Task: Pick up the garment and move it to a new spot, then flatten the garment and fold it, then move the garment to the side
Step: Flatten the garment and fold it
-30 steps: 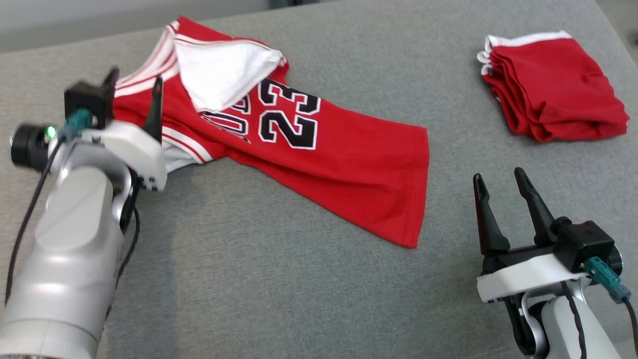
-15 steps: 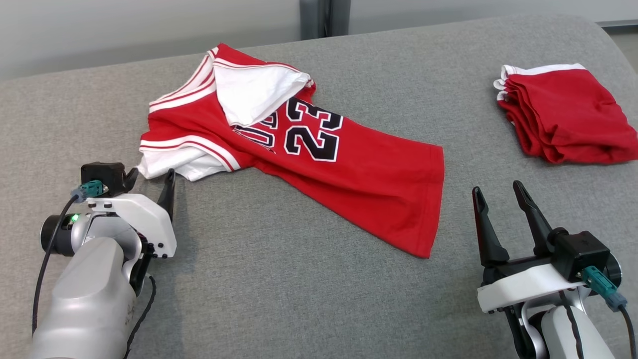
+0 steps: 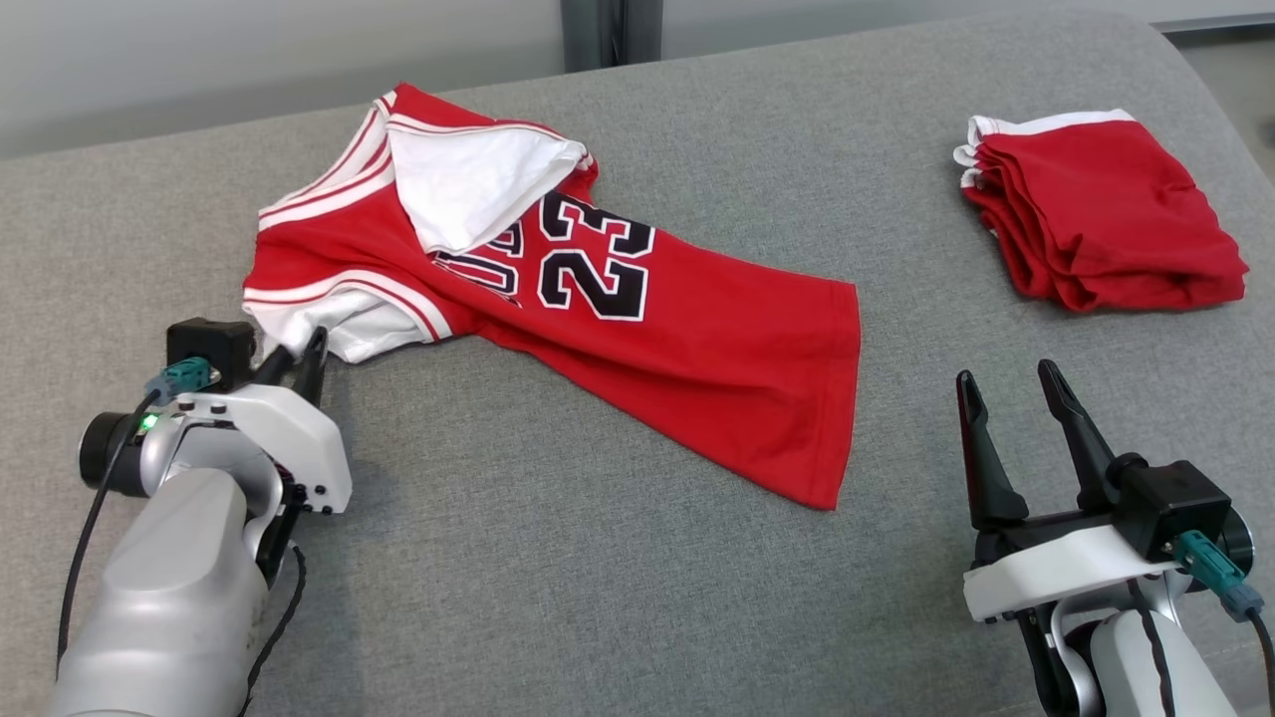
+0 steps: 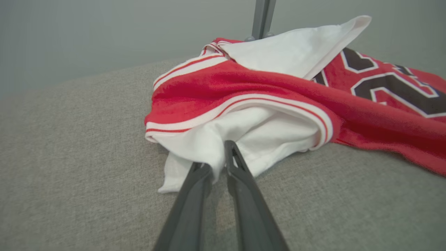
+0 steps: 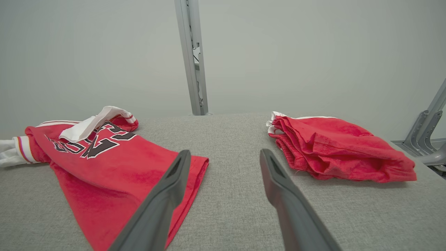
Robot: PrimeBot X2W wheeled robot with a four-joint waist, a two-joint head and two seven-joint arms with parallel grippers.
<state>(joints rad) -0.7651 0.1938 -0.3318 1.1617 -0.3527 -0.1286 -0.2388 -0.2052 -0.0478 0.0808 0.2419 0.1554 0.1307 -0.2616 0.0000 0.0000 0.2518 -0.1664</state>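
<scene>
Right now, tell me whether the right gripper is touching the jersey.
No, the right gripper stands open above the grey surface, with a gap to the jersey.

Item, work surface [image 3: 558,597]: we record a broad top covered in grey woven cloth, rounded at its far right corner. Item, wall [image 5: 313,52]: pale grey, plain, unmarked. Item, upright metal post [image 5: 193,62] behind the far edge (slotted along its face). Item, angled grey metal bracing [image 5: 427,134] at the right. Light: we note it even and soft, shadows faint.
</scene>
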